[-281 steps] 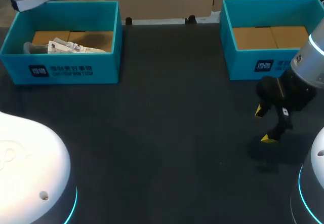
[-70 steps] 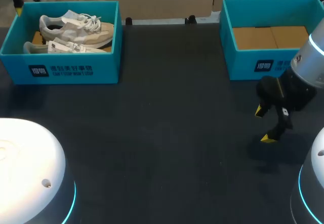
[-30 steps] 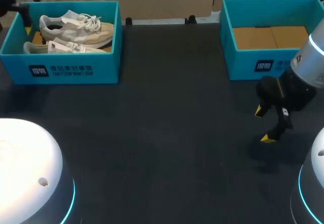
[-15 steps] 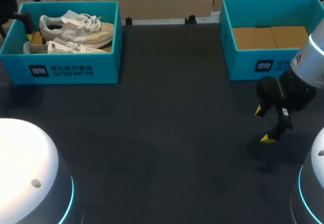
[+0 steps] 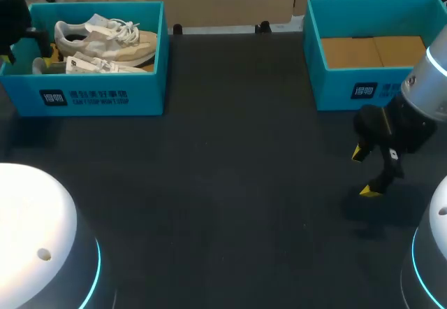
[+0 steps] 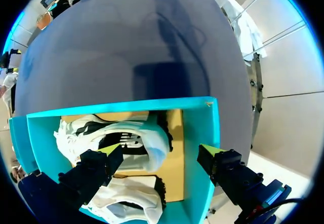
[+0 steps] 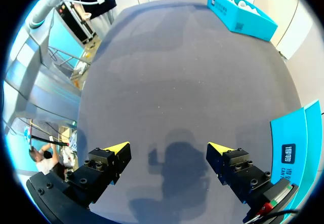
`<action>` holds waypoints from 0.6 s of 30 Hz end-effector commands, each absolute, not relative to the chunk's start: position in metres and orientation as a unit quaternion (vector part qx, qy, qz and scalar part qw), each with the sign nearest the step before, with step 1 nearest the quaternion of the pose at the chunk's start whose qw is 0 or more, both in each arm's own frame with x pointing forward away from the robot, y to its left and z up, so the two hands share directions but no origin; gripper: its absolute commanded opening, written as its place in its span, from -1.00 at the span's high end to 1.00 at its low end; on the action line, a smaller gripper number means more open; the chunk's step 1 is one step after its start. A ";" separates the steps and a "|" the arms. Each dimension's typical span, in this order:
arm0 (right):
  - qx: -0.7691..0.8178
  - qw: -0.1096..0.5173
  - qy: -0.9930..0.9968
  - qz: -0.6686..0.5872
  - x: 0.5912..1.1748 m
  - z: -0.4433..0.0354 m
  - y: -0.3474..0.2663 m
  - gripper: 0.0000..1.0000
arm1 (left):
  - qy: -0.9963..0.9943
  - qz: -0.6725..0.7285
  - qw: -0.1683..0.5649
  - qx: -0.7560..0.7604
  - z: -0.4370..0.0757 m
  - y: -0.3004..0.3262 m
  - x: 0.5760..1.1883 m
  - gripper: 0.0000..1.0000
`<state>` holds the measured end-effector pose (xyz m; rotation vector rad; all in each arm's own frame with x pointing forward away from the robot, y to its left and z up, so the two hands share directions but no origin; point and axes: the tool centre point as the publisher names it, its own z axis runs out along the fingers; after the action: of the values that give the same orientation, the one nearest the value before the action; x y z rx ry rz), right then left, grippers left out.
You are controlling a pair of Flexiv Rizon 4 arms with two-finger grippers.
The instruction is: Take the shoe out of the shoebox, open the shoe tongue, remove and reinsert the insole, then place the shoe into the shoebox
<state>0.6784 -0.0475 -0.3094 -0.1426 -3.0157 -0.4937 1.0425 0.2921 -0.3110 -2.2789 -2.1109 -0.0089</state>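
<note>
**Right tool spread above bare worktop**

The right tool (image 7: 169, 147) hangs with its yellow-tipped fingers wide apart, nothing between them. Under it lies the grey worktop (image 7: 177, 72) with its shadow (image 7: 174, 159). A teal box (image 7: 294, 143) stands just beside one finger. Far ahead sits a shoebox (image 7: 242, 15).

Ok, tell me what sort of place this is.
Likely a robot lab bench: a dark table, the left shoebox holding shoes, the right shoebox, and a left gripper and right gripper with yellow tips.

White and beige shoe (image 5: 105, 38), teal shoebox (image 5: 98, 96), dark grey table (image 5: 230, 183)
</note>
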 end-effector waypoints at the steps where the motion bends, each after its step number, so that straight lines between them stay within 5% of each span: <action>1: -0.047 0.040 -0.985 -0.161 0.677 -0.310 -0.048 -1.00 | -0.680 0.000 0.021 -0.733 -0.319 0.290 1.048 -0.95; 8: -0.047 0.040 -0.985 -0.161 0.677 -0.310 -0.048 -1.00 | -0.682 -0.004 0.026 -0.731 -0.324 0.284 1.048 -0.54; 18: -0.047 0.040 -0.985 -0.161 0.677 -0.310 -0.048 -1.00 | -0.689 -0.007 0.040 -0.723 -0.342 0.284 1.050 -0.49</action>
<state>0.6784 -0.0476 -0.3094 -0.1426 -3.0157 -0.4937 1.0454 0.2844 -0.3373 -2.2206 -2.1136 -0.0230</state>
